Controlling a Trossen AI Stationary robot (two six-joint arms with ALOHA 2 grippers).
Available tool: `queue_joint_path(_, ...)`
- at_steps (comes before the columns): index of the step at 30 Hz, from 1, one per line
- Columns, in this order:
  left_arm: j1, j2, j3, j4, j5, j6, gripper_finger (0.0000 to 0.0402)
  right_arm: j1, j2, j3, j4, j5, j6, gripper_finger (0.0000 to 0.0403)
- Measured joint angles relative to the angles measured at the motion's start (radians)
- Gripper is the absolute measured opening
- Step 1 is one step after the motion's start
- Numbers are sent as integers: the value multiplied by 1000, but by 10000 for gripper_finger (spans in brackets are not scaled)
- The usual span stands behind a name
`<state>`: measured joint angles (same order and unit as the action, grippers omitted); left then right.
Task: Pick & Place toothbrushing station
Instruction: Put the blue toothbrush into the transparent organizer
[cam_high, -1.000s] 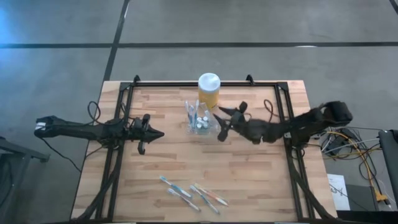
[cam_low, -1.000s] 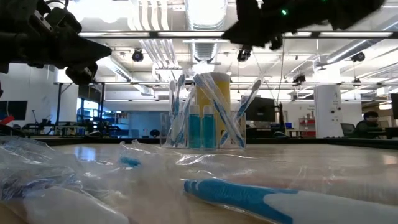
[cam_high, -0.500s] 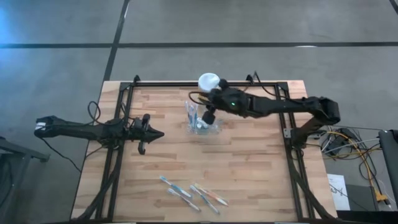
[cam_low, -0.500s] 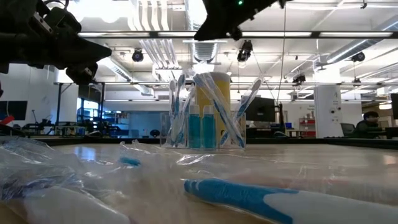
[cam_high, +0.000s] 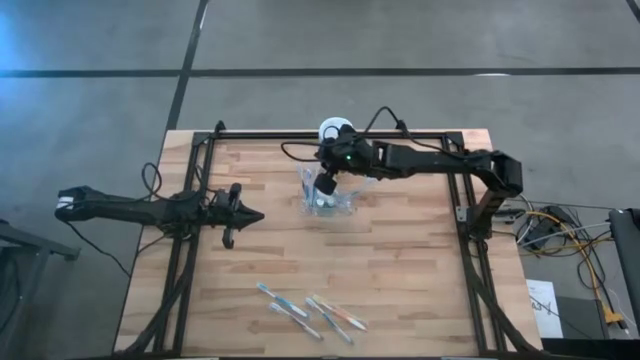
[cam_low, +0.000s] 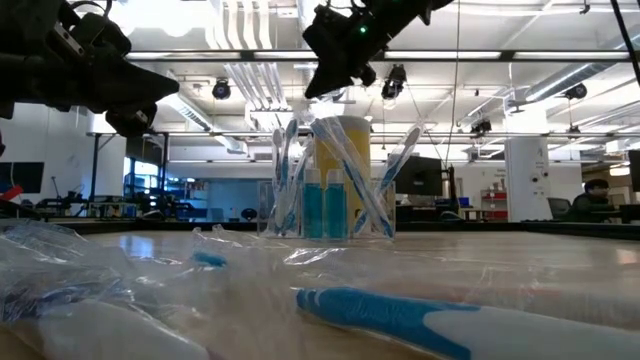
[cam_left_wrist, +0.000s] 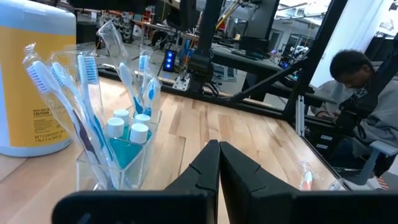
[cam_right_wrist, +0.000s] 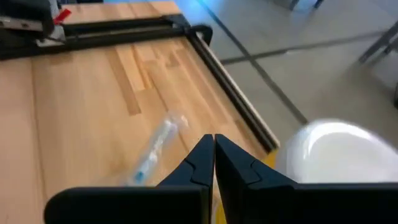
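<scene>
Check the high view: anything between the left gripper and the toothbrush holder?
Nothing: bare wood tabletop lies between the left gripper and the toothbrush holder. The left wrist view agrees.

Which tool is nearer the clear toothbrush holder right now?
The right. The right tool hangs shut directly above the clear toothbrush holder, beside the yellow jar. The left tool waits shut well off to the holder's left.
</scene>
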<state>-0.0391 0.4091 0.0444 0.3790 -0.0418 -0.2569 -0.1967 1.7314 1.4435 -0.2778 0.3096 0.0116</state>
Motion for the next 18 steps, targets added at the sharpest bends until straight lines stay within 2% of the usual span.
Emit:
queue_joint_path(3, 0, 0, 0, 0, 0, 0, 14, 0, -7, -17, -55, 2, 38, 8)
queue_joint_path(18, 0, 0, 0, 1, 0, -7, 14, 42, -16, -81, -109, 8, 60, 8)
